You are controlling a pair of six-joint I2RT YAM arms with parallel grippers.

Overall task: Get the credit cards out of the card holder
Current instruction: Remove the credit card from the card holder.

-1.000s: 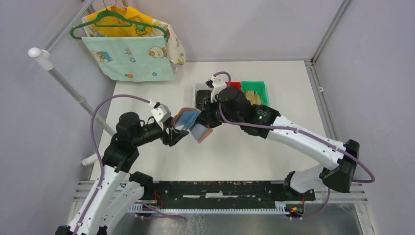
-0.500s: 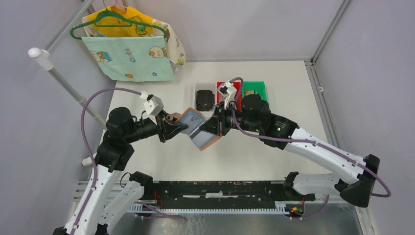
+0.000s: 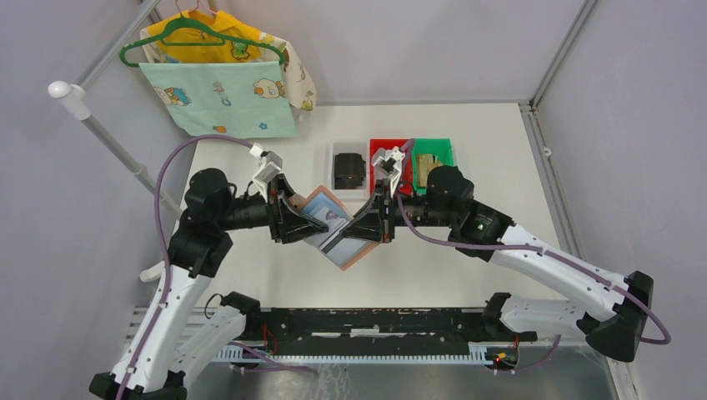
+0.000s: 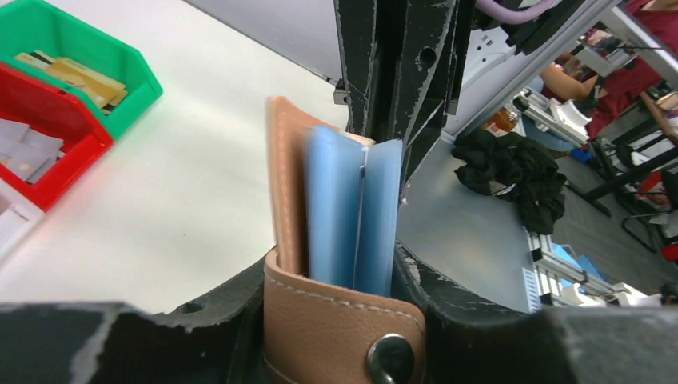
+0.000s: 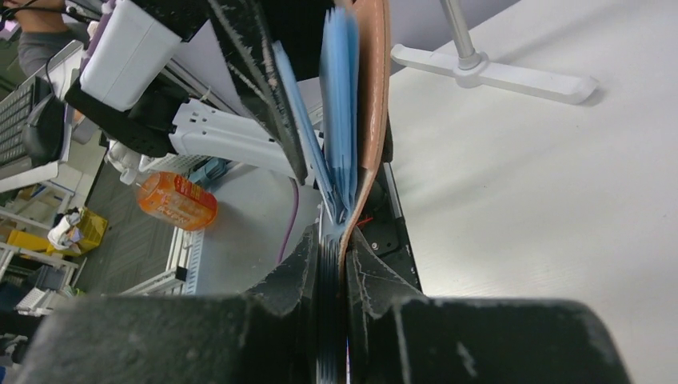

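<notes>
The pinkish-tan card holder hangs open in a V above the table between both grippers. Its blue-grey sleeved inside faces up; I cannot pick out single credit cards in it. My left gripper is closing on the left half. In the left wrist view it is closing around the tan snap tab and the blue sleeves. My right gripper is shut on the right half. In the right wrist view it pinches the tan flap with sleeves.
At the back stand a white bin holding a black blocky item, a red bin with pale grey cards, and a green bin with golden-tan items. A clothes rack with a hanger stands at the far left.
The two grippers have risen, and the card holder has gone up with them. The right one keeps its hold; the left one is still closing.
</notes>
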